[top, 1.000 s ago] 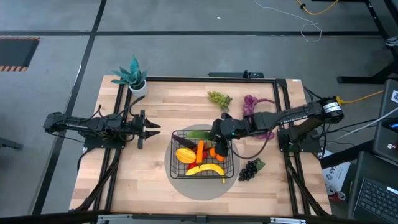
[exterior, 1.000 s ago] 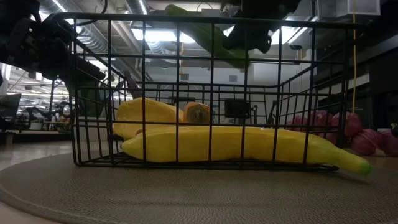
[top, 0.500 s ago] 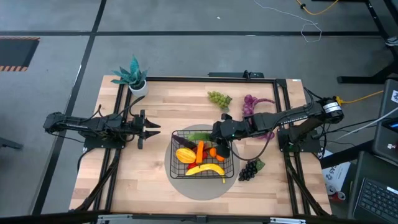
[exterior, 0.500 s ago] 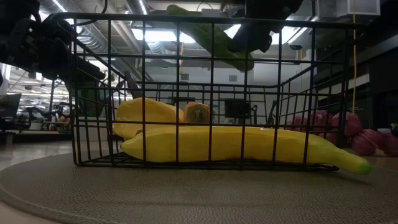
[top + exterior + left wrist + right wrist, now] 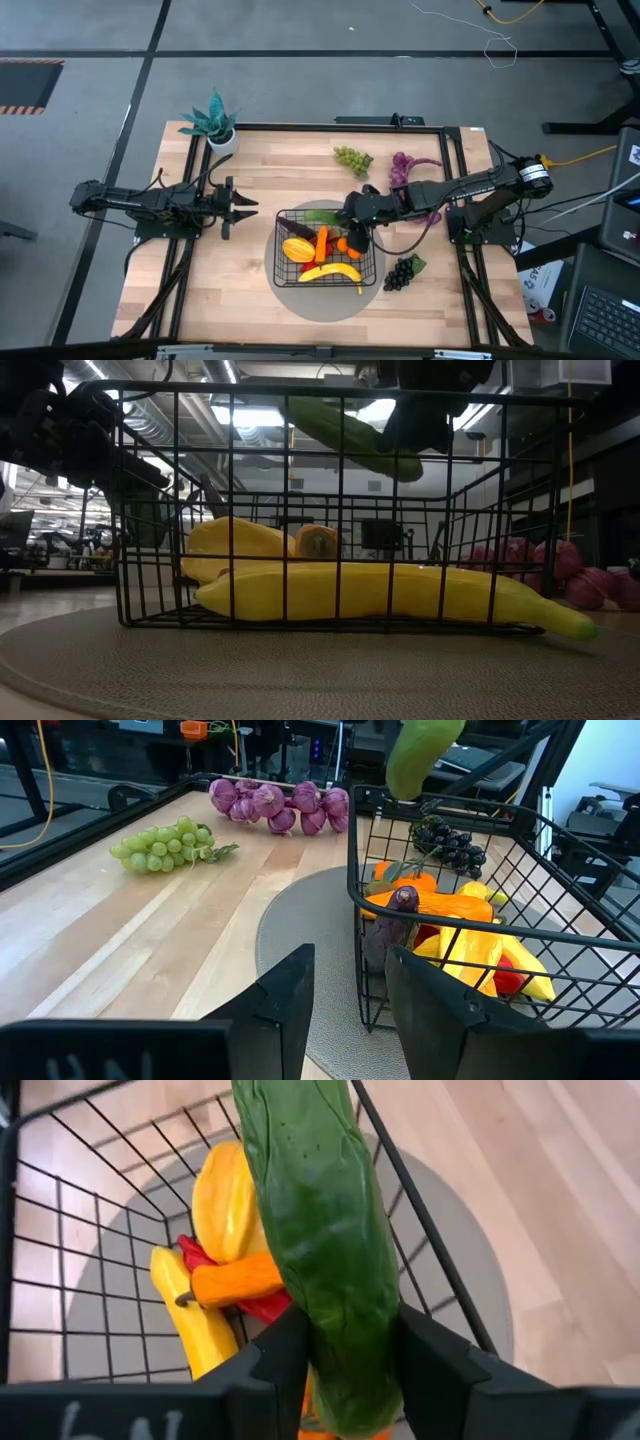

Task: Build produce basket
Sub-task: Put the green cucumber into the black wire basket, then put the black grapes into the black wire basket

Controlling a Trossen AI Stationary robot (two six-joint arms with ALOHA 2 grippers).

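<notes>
Right gripper [image 5: 352, 216] clamps its 2 dark fingers [image 5: 290, 1350] on the green cucumber [image 5: 322, 1240], holding it over the far rim of the black wire basket [image 5: 283, 218]; from the low camera the cucumber [image 5: 352, 436] hangs tilted just under the top wire. Its arm stretches in low and nearly straight from the table's 3 o'clock edge, wrist bent down toward the basket.

Inside the basket lie the yellow banana [image 5: 330, 272], a carrot [image 5: 321, 244], a yellow starfruit [image 5: 297, 248], an orange [image 5: 343, 241] and something red under the carrot [image 5: 262, 1305]. A purple eggplant [image 5: 395, 920] leans against the mesh wall. The basket stands on a round grey mat [image 5: 320, 300] at about 6 o'clock of the table's middle.

Outward, dark grapes [image 5: 401, 272] lie at the basket's 4 o'clock, green grapes [image 5: 352, 157] at 1 o'clock, a string of purple bulbs [image 5: 405, 165] at 2 o'clock beside the right arm.

Left gripper [image 5: 243, 208] waits at 9 o'clock of the basket, arm laid level, fingers [image 5: 290, 990] partly apart and holding nothing. A teal potted plant [image 5: 215, 122] stands at the 11 o'clock corner.

No writing can be read.
</notes>
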